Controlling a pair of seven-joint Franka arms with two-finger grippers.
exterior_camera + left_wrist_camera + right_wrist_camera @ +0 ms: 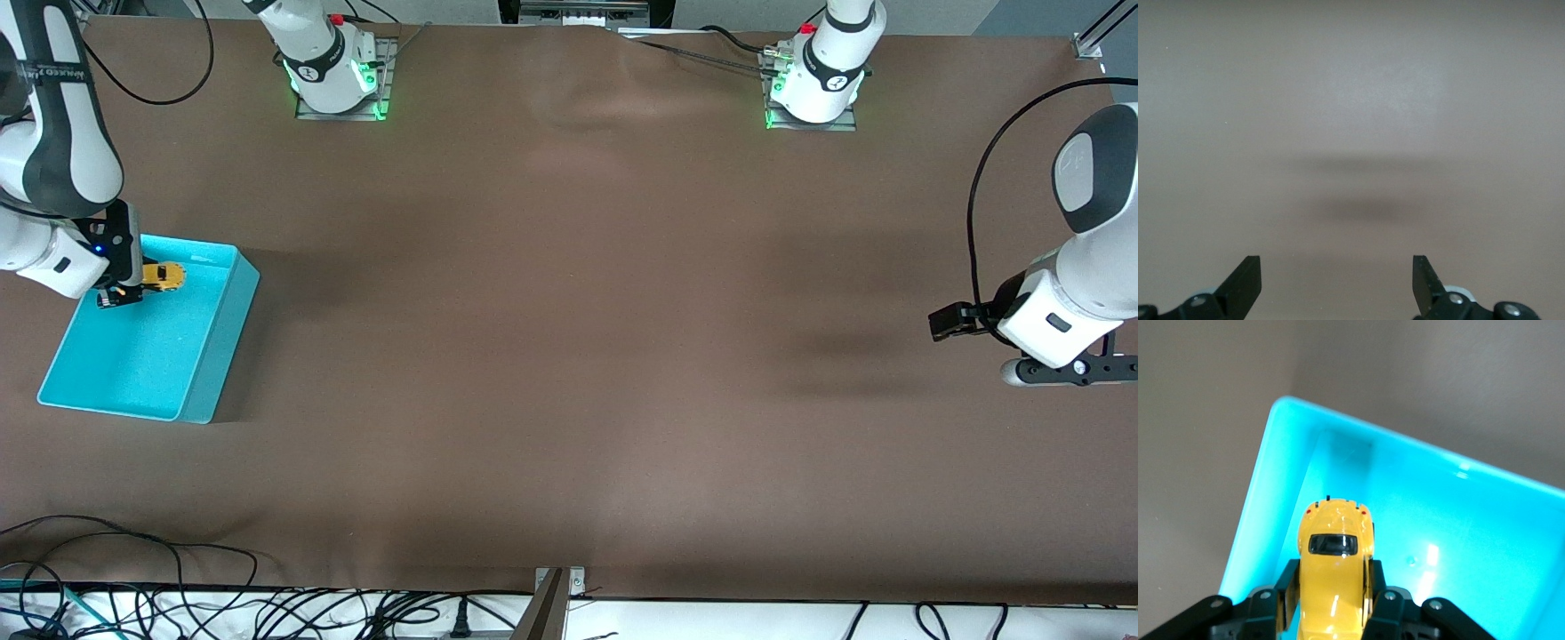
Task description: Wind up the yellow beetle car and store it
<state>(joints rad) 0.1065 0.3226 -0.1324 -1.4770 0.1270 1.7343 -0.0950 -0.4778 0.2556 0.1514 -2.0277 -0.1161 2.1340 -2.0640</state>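
The yellow beetle car point(164, 276) is a tiny rounded toy with dark windows. My right gripper point(133, 286) is shut on its sides and holds it over the turquoise bin point(200, 373), above the part of the bin nearest the robots' bases. In the right wrist view the car point(1335, 577) sits between the two black fingers point(1288, 590), above the bin's floor point(1458, 547). My left gripper point(1062, 372) is open and empty, waiting high over the bare table at the left arm's end; its fingertips point(1245, 283) show over the brown surface.
The brown table point(569, 356) is bare apart from the bin. The two arm bases point(338, 71) stand along the table's edge by the robots. Cables point(178, 604) lie along the edge nearest the front camera.
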